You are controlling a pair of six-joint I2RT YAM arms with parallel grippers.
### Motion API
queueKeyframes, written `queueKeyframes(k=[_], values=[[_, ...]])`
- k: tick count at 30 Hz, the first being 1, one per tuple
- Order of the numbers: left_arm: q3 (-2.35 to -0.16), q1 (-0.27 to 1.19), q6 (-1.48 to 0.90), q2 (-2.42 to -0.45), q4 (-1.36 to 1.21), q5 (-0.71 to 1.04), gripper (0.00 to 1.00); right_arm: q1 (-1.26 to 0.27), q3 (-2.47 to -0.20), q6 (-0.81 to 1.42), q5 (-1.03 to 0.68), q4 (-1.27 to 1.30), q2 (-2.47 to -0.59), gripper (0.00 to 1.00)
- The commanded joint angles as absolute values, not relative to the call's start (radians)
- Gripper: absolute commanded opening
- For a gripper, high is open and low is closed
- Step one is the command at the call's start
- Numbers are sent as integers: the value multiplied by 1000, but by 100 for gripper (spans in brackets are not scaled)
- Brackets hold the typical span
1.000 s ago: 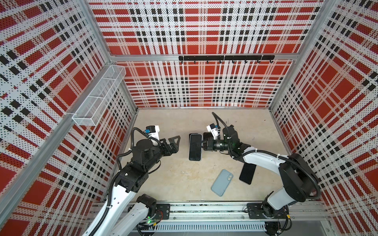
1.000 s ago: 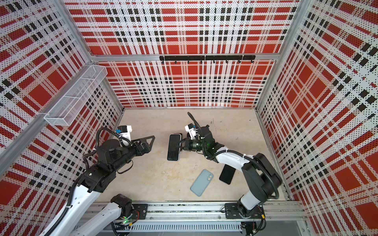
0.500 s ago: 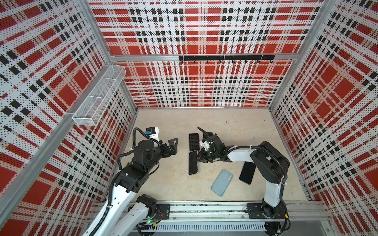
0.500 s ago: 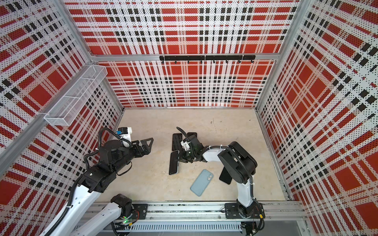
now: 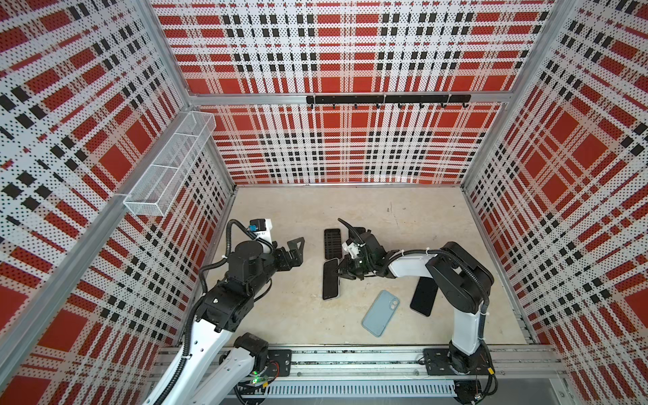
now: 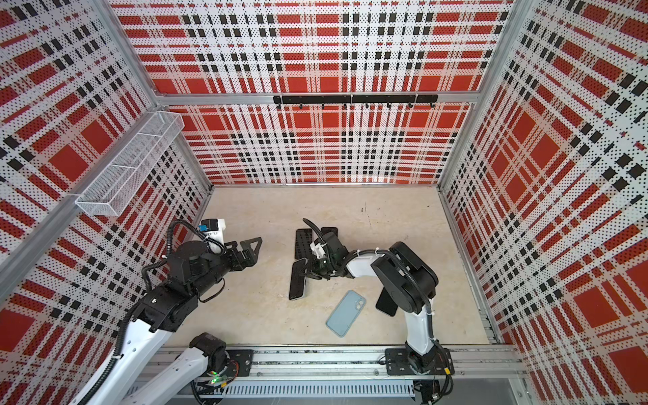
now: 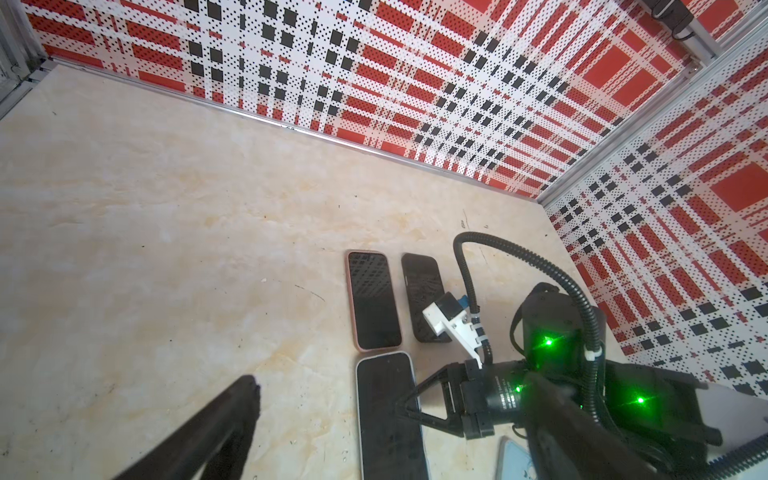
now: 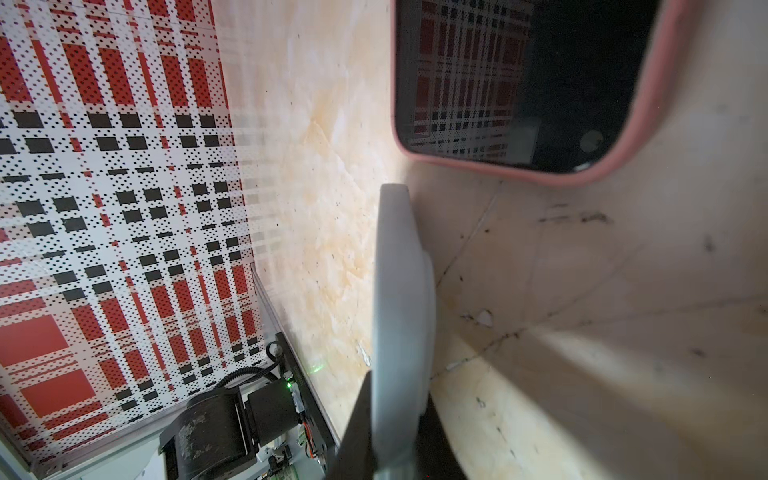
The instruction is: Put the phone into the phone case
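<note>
Our right gripper [image 5: 339, 274], nearer the pale blue rubbery phone case [image 5: 380, 313], clamps the white-rimmed black glass phone [image 5: 329, 285] near it; our left gripper [image 5: 297, 252] gapes empty.

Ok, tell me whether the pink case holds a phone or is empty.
Holds a phone: the pink case rims a dark glossy screen reflecting the plaid wall.

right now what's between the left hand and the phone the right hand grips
Nothing but bare table between the open left hand and that phone; both top views show it.
</note>
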State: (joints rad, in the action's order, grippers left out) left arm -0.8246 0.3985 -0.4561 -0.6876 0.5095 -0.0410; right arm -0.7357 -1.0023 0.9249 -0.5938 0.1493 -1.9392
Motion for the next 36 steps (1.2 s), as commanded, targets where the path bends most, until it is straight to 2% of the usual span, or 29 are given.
queueKeyframes(k=[1,3,6,10,14,17,23,28,36], values=[[-863,388,-437,-686,521,-48,99,-736,-1017,873,-533,117,-1949,19],[-867,388,-437,-689,519,-45,99,-735,-1004,861,-514,104,-1935,23],[-868,388,-430,-692,514,-37,99,-735,-997,832,-474,70,-1902,39],[-877,386,-430,-702,515,-35,99,-736,-1000,784,-399,16,-1829,55],[-869,368,-469,-701,503,-51,99,-736,-1017,713,-280,-105,-1725,58],[-838,359,-591,-704,498,-113,100,-735,-1010,662,-145,-194,-1603,59],[-825,361,-566,-784,440,109,99,-718,-995,549,122,-420,-1346,60],[-846,503,-512,-876,433,95,99,-642,-904,555,211,-578,-1132,63],[-936,817,-454,-1149,424,35,99,-490,-646,647,154,-675,-822,90]])
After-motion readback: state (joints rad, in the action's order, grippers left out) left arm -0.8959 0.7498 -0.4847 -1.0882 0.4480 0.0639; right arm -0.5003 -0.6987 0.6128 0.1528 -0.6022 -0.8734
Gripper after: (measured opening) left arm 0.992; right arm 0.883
